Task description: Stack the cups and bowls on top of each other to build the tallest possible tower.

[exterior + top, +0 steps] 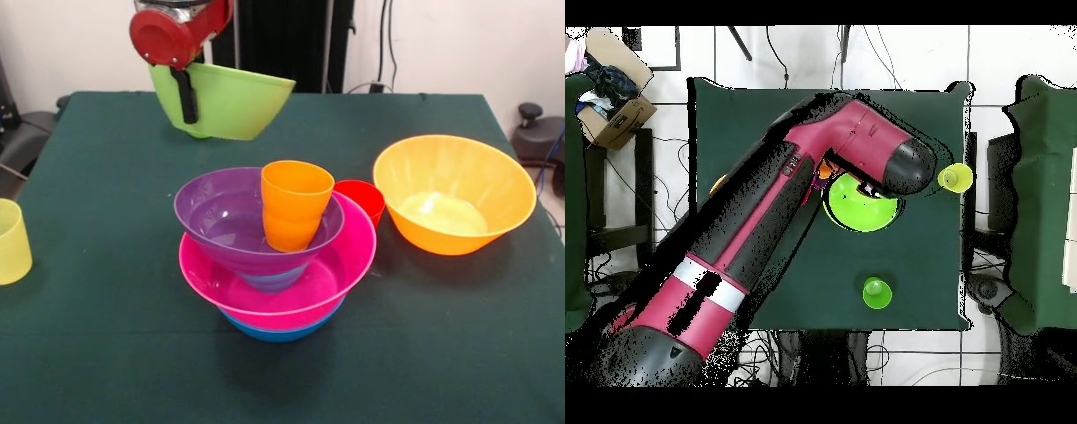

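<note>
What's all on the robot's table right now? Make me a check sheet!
Surface: dark green table, flat.
Tower: blue bowl at the bottom, pink bowl in it, purple bowl in that, orange cup upright inside the purple bowl.
Other bowls: orange bowl alone on the table; lime bowl held up, tilted.
Other cups: red cup behind the tower, yellow cup at the table edge, green cup alone.
Clutter: nothing seen on the table.
Gripper: gripper shut on the lime bowl's rim.
Cables: some on the floor around the table.
Surroundings: cardboard box on the floor.
</note>
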Robot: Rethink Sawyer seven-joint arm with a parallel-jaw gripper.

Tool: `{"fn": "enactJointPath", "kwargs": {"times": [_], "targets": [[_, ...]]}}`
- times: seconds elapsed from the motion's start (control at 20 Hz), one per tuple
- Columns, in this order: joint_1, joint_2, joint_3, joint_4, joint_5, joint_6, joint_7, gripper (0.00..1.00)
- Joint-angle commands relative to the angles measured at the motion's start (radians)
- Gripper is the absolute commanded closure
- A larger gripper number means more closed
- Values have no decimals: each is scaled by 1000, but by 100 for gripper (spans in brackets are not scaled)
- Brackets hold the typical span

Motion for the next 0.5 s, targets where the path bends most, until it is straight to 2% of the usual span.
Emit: {"fn": "enactJointPath", "kwargs": {"times": [0.05,0.3,0.5], "targets": [[4,46,82,-104,40,-128,355,100],[-3,34,88,-107,44,-171,379,100],[-15,32,97,-145,77,-164,425,100]]}}
